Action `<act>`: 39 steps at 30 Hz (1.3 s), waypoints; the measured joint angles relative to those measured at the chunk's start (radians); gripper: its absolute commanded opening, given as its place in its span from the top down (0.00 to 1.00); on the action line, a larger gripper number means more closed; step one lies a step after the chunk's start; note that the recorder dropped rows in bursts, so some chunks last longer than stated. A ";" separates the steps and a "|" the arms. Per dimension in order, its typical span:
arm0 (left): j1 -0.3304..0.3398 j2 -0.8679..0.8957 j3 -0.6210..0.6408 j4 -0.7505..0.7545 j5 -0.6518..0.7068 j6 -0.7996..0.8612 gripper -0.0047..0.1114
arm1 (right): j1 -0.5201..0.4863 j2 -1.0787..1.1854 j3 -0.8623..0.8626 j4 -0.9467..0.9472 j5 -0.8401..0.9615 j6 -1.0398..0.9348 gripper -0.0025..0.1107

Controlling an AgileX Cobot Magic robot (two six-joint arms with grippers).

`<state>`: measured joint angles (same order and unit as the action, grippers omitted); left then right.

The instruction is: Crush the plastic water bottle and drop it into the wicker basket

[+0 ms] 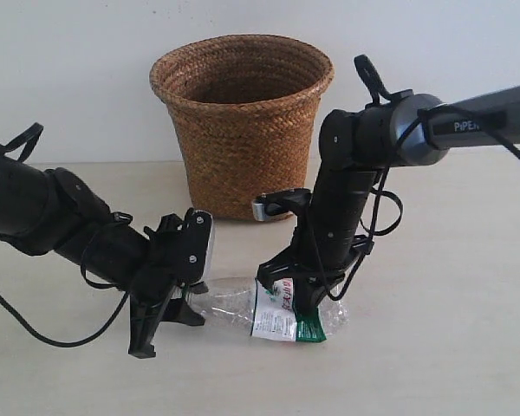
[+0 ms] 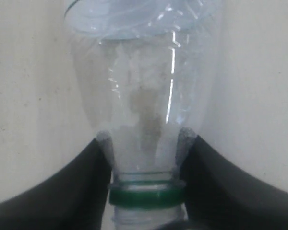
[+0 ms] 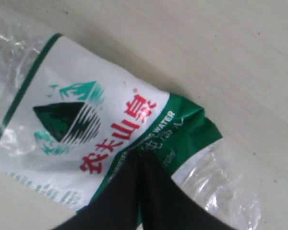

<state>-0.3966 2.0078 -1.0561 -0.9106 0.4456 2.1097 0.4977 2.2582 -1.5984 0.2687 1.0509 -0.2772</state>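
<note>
Placement: small clear plastic water bottle (image 1: 273, 314) was found lying on the table (image 1: 442, 338) before the brown wicker basket (image 1: 243, 130), neck clamped by left gripper (image 1: 191, 290), labelled body pressed down by right gripper (image 1: 296, 290), presumably braced for crushing.

we find the low path across the table (image 1: 451, 347) barred by the plastic water bottle (image 1: 230, 308) lying held by the left gripper (image 1: 191, 299) and right gripper (image 1: 290, 290), with the wicker basket (image 1: 241, 130) rising just behind them, its wide mouth open to us from above.
</note>
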 measured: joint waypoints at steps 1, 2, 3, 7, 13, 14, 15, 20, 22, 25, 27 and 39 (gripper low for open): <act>0.000 0.000 0.000 0.000 0.000 -0.004 0.78 | 0.000 0.009 -0.014 0.000 0.021 0.005 0.98; 0.000 0.000 0.000 0.000 0.000 -0.006 0.72 | 0.000 0.020 -0.031 -0.002 0.040 0.010 0.98; 0.000 0.000 0.000 0.000 0.000 -0.013 0.65 | 0.000 0.030 -0.047 -0.002 0.058 0.013 0.98; 0.000 0.000 0.000 0.002 0.000 -0.059 0.46 | 0.000 0.052 -0.087 -0.004 0.105 0.010 0.98; 0.000 0.002 0.002 -0.001 -0.027 -0.150 0.49 | -0.002 0.062 -0.104 -0.002 0.127 -0.002 0.98; 0.000 0.002 0.002 -0.001 -0.027 -0.155 0.54 | -0.002 0.062 -0.106 -0.002 0.127 -0.002 0.98; 0.000 0.002 0.002 -0.001 -0.027 -0.160 0.59 | -0.004 0.063 -0.106 -0.002 0.127 -0.004 0.98; 0.000 0.002 0.004 0.026 -0.016 -0.162 0.89 | -0.005 0.063 -0.106 0.002 0.127 -0.006 0.98; 0.000 0.002 0.004 0.034 -0.016 -0.162 0.92 | -0.005 0.062 -0.106 0.004 0.127 -0.008 0.98; 0.000 0.002 0.004 0.041 -0.016 -0.162 0.93 | -0.005 0.058 -0.104 0.004 0.127 -0.008 0.98; 0.000 0.002 0.004 0.044 -0.016 -0.162 0.93 | -0.005 0.051 -0.102 0.004 0.123 -0.008 0.98; 0.006 0.002 0.004 0.048 -0.014 -0.162 0.93 | 0.001 -0.033 -0.059 -0.005 0.069 -0.057 0.98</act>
<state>-0.3902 2.0098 -1.0518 -0.8628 0.4315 1.9481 0.4986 2.2255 -1.6569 0.2634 1.1195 -0.3337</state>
